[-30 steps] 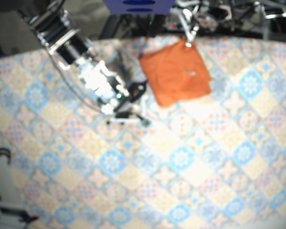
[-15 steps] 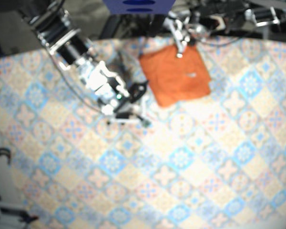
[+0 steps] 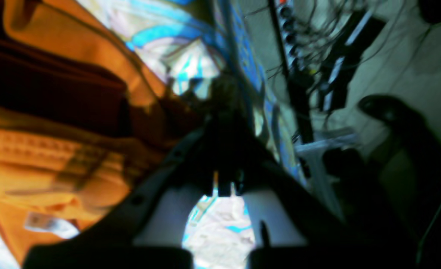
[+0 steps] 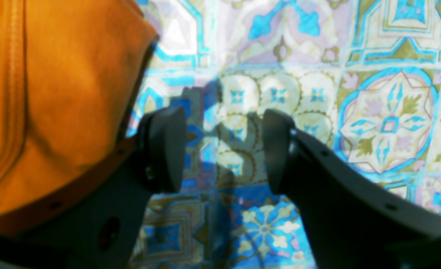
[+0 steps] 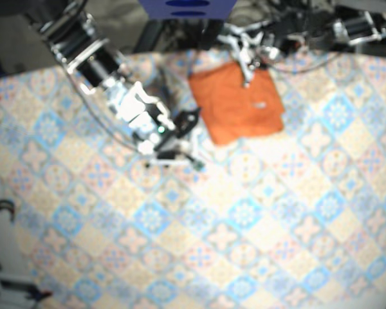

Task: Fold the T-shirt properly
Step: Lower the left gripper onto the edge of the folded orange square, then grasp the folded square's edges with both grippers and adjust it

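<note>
With the orange shirt (image 5: 237, 103) folded square at the far middle of the table (image 5: 244, 212), the right claw (image 4: 224, 149) hovers spread and empty left of it, while the left claw (image 5: 246, 73) over its far edge is too dark to tell.

The orange T-shirt (image 5: 237, 106) is lying folded into a compact, roughly square bundle near the far edge of the table (image 5: 257, 244), about midway along that edge. It is sitting slightly turned, so its sides are at a slant to the table's edges. Its layers are gaping apart at a fold near the left gripper, stitched hems are showing along the folds, and a small white label (image 5: 260, 104) is facing up on the top layer.
</note>
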You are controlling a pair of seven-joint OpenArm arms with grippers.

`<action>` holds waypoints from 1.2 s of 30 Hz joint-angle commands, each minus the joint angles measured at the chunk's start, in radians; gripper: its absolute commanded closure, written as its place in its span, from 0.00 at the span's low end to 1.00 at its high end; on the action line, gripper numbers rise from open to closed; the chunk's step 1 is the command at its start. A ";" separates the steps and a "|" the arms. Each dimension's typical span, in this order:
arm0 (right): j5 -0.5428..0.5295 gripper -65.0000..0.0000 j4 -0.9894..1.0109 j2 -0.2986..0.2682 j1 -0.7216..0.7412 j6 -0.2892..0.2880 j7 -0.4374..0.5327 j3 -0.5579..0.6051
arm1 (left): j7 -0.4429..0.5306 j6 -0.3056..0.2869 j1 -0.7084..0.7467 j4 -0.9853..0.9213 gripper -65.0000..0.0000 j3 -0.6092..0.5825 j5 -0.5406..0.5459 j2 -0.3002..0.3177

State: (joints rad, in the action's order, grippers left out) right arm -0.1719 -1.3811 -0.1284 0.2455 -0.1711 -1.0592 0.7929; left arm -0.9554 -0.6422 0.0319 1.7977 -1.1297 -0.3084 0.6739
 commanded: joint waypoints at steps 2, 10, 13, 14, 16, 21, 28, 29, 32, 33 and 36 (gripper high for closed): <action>-0.001 0.51 -0.021 0.005 0.019 0.002 0.015 0.001 | -0.037 0.028 -0.007 -0.035 1.00 0.032 -0.064 0.010; -0.001 0.51 -0.022 0.025 0.027 0.002 0.015 0.095 | -0.037 0.028 -0.003 -0.031 1.00 0.130 -0.064 0.017; -0.001 0.51 -0.019 0.037 0.028 0.002 0.015 0.096 | -0.037 0.028 -0.002 -0.031 1.00 0.144 -0.064 0.039; -0.001 0.51 -0.021 0.037 0.028 0.002 0.015 0.096 | -0.037 0.028 -0.002 -0.031 1.00 0.150 -0.064 0.040; -0.001 0.51 -0.022 0.037 0.035 0.002 0.015 0.096 | -0.037 0.028 0.001 -0.031 1.00 0.170 -0.064 0.042; -0.001 0.51 -0.022 0.037 0.056 0.002 0.015 0.147 | -0.037 0.028 0.001 -0.031 1.00 0.184 -0.062 0.070; -0.001 0.51 -0.022 0.037 0.061 0.002 0.014 0.158 | -0.037 0.028 0.001 -0.031 1.00 0.221 -0.051 0.099; -0.001 0.51 -0.022 0.037 0.061 0.002 0.014 0.155 | -0.037 0.028 -0.003 -0.031 1.00 0.221 -0.039 0.099; 0.030 0.51 -0.022 0.037 0.070 0.002 0.014 0.147 | -0.037 0.028 0.001 -0.031 1.00 0.248 0.004 0.099; 0.064 0.51 -0.022 0.037 0.079 0.002 0.012 0.147 | -0.037 0.028 0.003 -0.031 1.00 0.254 0.012 0.099; 0.166 0.51 0.001 0.037 0.090 0.002 -0.010 0.145 | -0.037 0.028 0.003 -0.031 1.00 0.254 0.018 0.099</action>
State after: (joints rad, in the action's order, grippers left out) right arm 0.0006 -1.3693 -0.0975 0.3161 -0.1726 -1.0763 0.9455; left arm -0.9810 -0.6189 0.0471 1.7531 -0.8841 -0.2794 0.7547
